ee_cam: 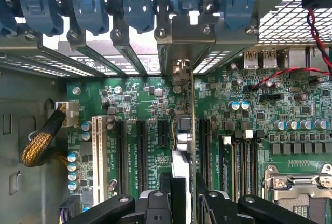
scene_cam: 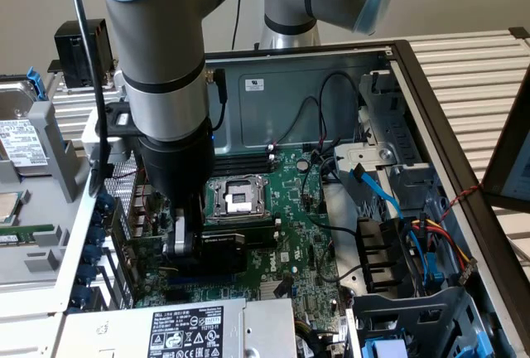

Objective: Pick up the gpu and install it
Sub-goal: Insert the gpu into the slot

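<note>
Wrist view: gpu (ee_cam: 183,130) edge-on in tool (ee_cam: 182,185)

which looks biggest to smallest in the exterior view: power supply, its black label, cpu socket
1. power supply
2. black label and cpu socket look about alike; the label seems nearer the camera, so no ranking between them

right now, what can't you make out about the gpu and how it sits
- wrist view: gpu clamped edge-on in the claw; its own body hides whether the bottom edge is seated.
- exterior view: the arm covers much of the claw and gpu.
- exterior view: power supply label print is too small to read.
</note>
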{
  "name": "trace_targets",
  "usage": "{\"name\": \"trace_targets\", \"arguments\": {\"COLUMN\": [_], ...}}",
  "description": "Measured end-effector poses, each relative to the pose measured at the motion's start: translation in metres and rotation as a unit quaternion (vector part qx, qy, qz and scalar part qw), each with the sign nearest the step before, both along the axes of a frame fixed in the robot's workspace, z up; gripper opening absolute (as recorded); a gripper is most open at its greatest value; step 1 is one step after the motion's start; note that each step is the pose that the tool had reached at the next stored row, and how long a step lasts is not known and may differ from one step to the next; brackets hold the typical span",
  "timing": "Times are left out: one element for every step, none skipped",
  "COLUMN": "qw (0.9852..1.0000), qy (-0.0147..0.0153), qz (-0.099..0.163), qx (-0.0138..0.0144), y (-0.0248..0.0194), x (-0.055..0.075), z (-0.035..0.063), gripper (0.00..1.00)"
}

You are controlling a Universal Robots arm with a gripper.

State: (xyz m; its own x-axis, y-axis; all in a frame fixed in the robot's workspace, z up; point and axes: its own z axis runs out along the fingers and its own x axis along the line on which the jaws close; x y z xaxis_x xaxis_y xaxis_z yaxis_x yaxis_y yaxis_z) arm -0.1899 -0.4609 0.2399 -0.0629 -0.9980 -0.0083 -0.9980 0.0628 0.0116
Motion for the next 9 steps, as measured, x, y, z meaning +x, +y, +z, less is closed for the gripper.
{"name": "trace_targets", "arguments": {"qw": [1.0000,1.0000,1.0000,1.0000,1.0000,1.0000,1.0000,1.0000,1.0000], "qy": [0.0000,0.0000,0.0000,0.0000,-0.0001,-0.0001,0.0000,-0.0001,0.0000], "qz": [0.000,0.000,0.000,0.000,0.000,0.000,0.000,0.000,0.000], "qx": [0.0000,0.0000,0.0000,0.0000,0.0001,0.0001,0.0001,0.0001,0.0001], "y": [0.0000,0.0000,0.0000,0.0000,-0.0001,-0.0001,-0.0001,-0.0002,-0.0003], "x": [0.0000,0.0000,0.0000,0.0000,0.0000,-0.0001,0.0000,0.0000,0.0000], "z": [0.0000,0.0000,-0.0001,-0.0001,-0.0001,-0.0002,-0.0001,-0.0002,-0.0002], "gripper": [0.28,0.28,0.28,0.28,0.28,0.28,0.28,0.28,0.28]}}
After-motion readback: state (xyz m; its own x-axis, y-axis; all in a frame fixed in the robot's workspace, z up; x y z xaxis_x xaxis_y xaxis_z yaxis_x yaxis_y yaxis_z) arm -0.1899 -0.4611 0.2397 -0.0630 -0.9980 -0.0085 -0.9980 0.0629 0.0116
